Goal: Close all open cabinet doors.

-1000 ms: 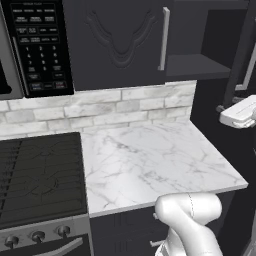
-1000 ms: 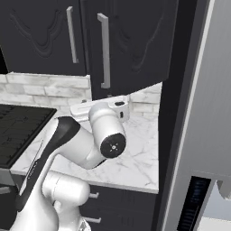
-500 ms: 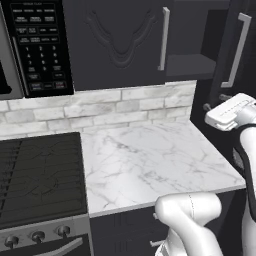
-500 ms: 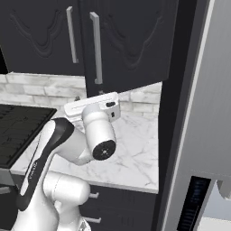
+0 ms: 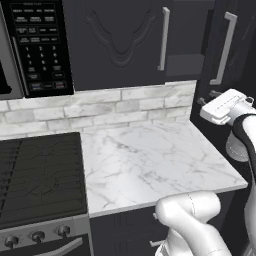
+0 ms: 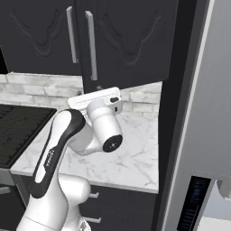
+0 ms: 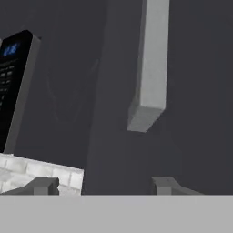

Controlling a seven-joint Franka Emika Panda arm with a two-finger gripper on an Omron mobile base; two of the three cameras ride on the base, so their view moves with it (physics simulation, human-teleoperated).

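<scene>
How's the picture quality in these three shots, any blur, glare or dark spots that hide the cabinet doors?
Left base view: sharp and evenly lit, though the open cabinet door merges into dark surroundings, with its silver handle standing out. Right base view: crisp, no glare; the carved relief reads faintly on the matte black. Hand view: soft and low in contrast, with the door handle close up and the gripper fingertips dim.

The microwave keypad (image 5: 36, 47) carries small white markings, too blurred to read.
</scene>
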